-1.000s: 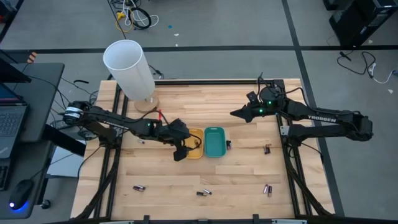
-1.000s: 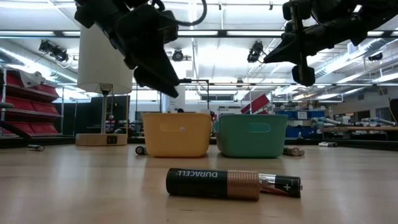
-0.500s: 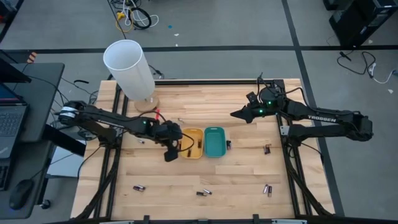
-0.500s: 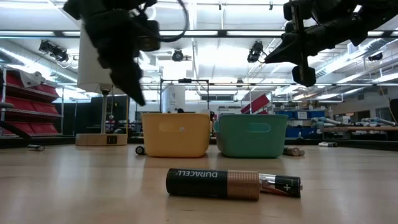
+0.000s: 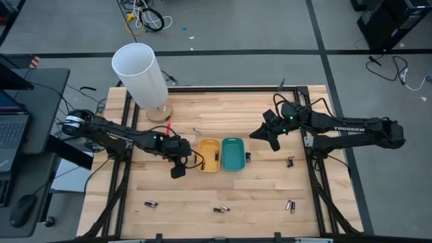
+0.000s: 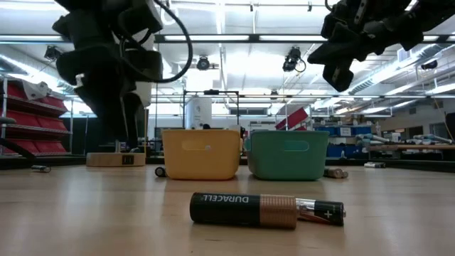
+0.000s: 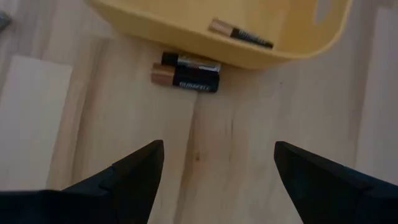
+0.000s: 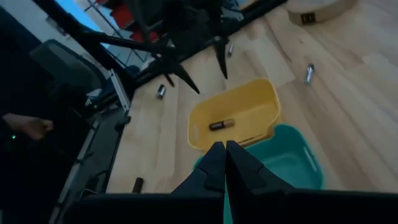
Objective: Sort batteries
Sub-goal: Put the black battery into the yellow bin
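Observation:
A yellow tray (image 5: pixel 208 155) and a teal tray (image 5: pixel 233 154) stand side by side mid-table. Two batteries lie inside the yellow tray. Two more batteries (image 7: pixel 186 71) lie on the wood against its outer wall. Others are scattered over the table: (image 5: pixel 150 203), (image 5: pixel 221 209), (image 5: pixel 290 205), (image 5: pixel 290 161). Two lie close before the low camera (image 6: pixel 266 210). My left gripper (image 5: pixel 177 169) hangs open and empty just left of the yellow tray, fingers pointing down (image 7: pixel 217 149). My right gripper (image 5: pixel 260 133) is shut and empty, in the air right of the teal tray (image 8: pixel 224 146).
A white lamp (image 5: pixel 142 74) stands on its wooden base near the far left corner. Stray batteries lie by the teal tray's right wall (image 5: pixel 248 157) and behind the trays (image 5: pixel 196 131). Mostly bare wood stretches along the near half. A laptop (image 5: pixel 10 128) sits off the table's left.
My left gripper has moved from over the yellow tray's near left corner toward the table's left edge and downward, ending beside the tray. My right gripper has tipped its fingers downward and shifted a little toward the near edge.

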Robot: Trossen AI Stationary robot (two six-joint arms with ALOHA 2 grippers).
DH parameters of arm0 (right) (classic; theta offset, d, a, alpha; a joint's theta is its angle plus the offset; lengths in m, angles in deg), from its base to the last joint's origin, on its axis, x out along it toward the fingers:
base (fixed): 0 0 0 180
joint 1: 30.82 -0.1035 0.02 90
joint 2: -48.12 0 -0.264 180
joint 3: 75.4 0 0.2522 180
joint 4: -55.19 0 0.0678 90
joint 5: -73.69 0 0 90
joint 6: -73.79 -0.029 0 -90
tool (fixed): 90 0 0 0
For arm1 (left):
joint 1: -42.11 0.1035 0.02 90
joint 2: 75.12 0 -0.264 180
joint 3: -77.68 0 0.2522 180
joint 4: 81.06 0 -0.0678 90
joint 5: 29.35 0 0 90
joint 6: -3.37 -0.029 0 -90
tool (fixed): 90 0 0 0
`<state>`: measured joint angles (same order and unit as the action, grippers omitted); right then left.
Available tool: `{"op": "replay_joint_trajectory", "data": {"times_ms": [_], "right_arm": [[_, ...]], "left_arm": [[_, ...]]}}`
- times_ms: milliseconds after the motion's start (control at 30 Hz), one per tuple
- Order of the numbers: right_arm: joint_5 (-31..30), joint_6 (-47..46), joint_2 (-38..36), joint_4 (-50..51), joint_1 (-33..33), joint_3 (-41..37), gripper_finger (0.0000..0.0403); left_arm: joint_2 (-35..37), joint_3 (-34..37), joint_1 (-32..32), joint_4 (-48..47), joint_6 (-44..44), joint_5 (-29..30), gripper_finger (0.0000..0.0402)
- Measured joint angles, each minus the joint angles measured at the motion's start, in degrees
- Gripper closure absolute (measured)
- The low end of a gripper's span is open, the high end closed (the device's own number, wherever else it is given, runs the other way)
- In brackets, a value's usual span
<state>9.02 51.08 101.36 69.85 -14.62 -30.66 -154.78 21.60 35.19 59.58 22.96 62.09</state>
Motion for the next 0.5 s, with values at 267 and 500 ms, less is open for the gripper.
{"op": "replay_joint_trajectory", "data": {"times_ms": [267,500], "right_arm": [[-6.91,5.08,0.11,0.07,-0.50,0.00,0.0394],[-11.79,13.70,0.11,-3.72,-0.52,0.00,0.0349]], "left_arm": [[0.00,8.01,0.03,20.21,-3.57,2.60,0.0080],[-0.11,14.18,0.22,29.25,-10.50,9.87,0.0080]]}}
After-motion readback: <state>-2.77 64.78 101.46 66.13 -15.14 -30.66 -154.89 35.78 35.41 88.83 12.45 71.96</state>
